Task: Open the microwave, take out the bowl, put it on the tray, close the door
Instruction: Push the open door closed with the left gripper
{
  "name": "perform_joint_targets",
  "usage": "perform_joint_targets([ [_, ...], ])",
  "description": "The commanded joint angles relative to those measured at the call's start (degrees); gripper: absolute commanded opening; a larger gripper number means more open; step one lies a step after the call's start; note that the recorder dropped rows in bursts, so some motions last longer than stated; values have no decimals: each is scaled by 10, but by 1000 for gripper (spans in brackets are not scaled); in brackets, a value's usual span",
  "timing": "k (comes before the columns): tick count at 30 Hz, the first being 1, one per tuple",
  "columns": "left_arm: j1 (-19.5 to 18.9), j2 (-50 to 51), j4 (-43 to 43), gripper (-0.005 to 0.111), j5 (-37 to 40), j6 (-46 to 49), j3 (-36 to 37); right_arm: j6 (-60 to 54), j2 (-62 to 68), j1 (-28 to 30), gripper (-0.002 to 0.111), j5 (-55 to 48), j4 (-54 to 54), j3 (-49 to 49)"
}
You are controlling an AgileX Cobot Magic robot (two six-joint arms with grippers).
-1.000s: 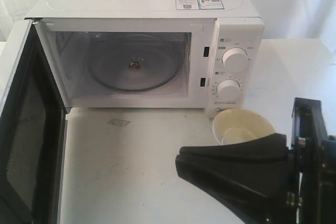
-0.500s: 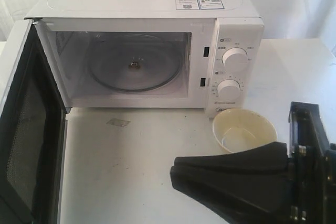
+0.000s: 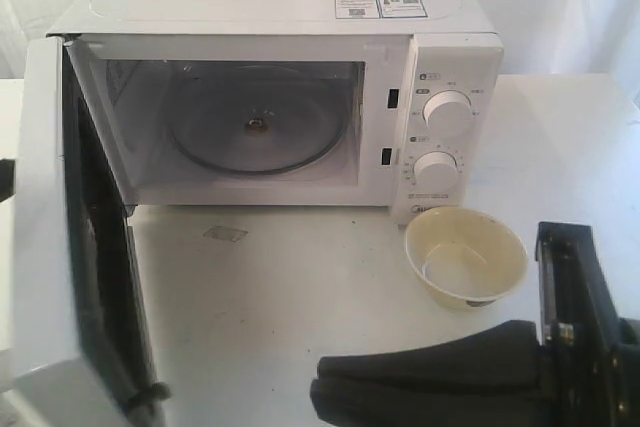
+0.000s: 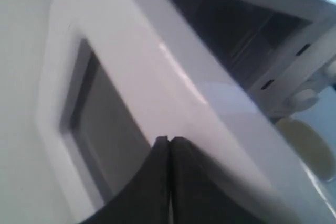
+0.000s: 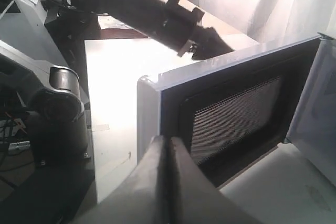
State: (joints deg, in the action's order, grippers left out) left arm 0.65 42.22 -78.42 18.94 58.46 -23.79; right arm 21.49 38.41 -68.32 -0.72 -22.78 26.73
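On the counter (image 3: 300, 297), just in front of the knob panel at the right, sits the bowl (image 3: 465, 255), upright and empty, with neither of my jaws on it. So the microwave (image 3: 300, 7) is open and the bowl is out. I see no tray in any view, so I cannot say that step is met. What is left, as I judge it, is shutting the door (image 3: 45, 247), which stands well open at the left, its inner face turned toward the cavity. My left jaws are pressed together with nothing between them, tips at the door's outer face beside its window; I cannot tell whether they touch it. My right jaws are likewise clenched and empty, low at the near right, apart from the bowl. Count: one microwave, one door, one bowl, one glass turntable (image 3: 255, 127), two knobs (image 3: 447, 112), two stickers (image 3: 380, 4), no tray
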Motion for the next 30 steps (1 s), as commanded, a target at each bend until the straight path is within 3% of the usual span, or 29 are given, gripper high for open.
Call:
perform_joint_targets([
  [1,0,23,-215,0,144,290,-4,-8,-3,-3,0,-6,-1,-2],
  [3,0,40,-215,0,193,340,-21,-8,-3,-3,0,-6,-1,-2],
  [9,0,107,-215,0,211,337,-64,-4,-3,-3,0,-5,0,-2],
  [15,0,161,-215,0,296,354,-84,-3,2,-3,0,3,3,-2],
  [21,0,174,-215,0,308,378,-86,-5,67,-3,0,71,2,-2],
  [27,0,174,-215,0,331,378,-86,-82,148,3,0,138,6,0],
  [30,0,174,-215,0,331,378,-86,-120,171,30,0,188,95,0],
])
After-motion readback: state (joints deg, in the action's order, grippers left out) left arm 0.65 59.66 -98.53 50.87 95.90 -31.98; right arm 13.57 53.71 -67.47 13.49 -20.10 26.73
